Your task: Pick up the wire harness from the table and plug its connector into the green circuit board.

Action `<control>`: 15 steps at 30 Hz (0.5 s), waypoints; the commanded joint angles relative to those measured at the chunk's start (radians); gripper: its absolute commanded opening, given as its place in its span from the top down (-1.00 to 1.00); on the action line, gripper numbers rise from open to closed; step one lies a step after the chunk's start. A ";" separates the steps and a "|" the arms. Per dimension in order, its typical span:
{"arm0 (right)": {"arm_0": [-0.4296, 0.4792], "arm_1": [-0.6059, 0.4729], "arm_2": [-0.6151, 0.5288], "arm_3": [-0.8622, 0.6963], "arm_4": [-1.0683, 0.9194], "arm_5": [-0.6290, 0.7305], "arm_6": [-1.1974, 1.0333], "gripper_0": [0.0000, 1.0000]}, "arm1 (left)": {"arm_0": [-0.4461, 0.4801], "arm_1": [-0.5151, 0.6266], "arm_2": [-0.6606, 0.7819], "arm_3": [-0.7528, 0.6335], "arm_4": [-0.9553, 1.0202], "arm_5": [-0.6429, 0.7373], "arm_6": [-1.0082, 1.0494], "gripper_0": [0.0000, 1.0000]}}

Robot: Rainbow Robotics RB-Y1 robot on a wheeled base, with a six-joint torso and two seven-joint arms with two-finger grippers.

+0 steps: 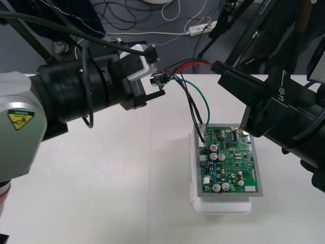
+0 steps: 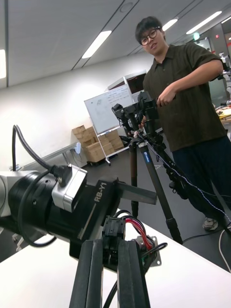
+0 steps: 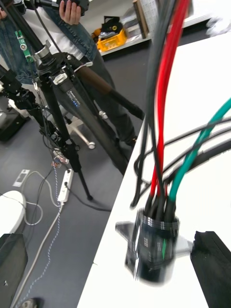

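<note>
While the pale table takes up most of the scene, the L arm reaches in from the left and the R arm from the right, both meeting near the far edge. Green circuit board sits on its white base, right of centre on the near half. L gripper is at the far edge, left of the board, fingers spread w/ the round metal socket btw them; one finger is just beside the socket's flange. R gripper is up at the far right, fingers clamped on the plug. Wire harness spans btw the two grippers, off the board: red wire runs from socket across to the R gripper, green wire and black wires sag down toward the board's far-left corner. Can't tell if they touch the board there.
</note>
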 commanded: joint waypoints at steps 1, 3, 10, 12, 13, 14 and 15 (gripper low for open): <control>0.005 -0.023 -0.084 -0.012 -0.020 -0.053 -0.044 1.00 | -0.026 0.106 0.110 -0.040 0.146 -0.014 0.105 -1.00; 0.011 -0.023 -0.107 -0.012 -0.020 -0.078 -0.046 1.00 | -0.026 0.122 0.149 -0.040 0.206 -0.049 0.110 -1.00; 0.039 -0.037 -0.217 -0.012 -0.046 -0.190 -0.056 1.00 | -0.028 0.155 0.301 0.039 0.572 -0.178 0.136 -1.00; 0.045 -0.038 -0.237 -0.012 -0.060 -0.205 -0.058 1.00 | -0.028 0.172 0.320 0.086 0.680 -0.198 0.137 -1.00; 0.047 -0.038 -0.243 -0.012 -0.064 -0.209 -0.058 1.00 | -0.029 0.182 0.323 0.103 0.718 -0.205 0.137 -1.00; 0.050 -0.041 -0.254 -0.012 -0.070 -0.216 -0.056 1.00 | -0.029 0.199 0.324 0.123 0.770 -0.212 0.137 -1.00; 0.051 -0.043 -0.262 -0.012 -0.072 -0.219 -0.058 1.00 | -0.029 0.219 0.324 0.143 0.819 -0.212 0.137 -1.00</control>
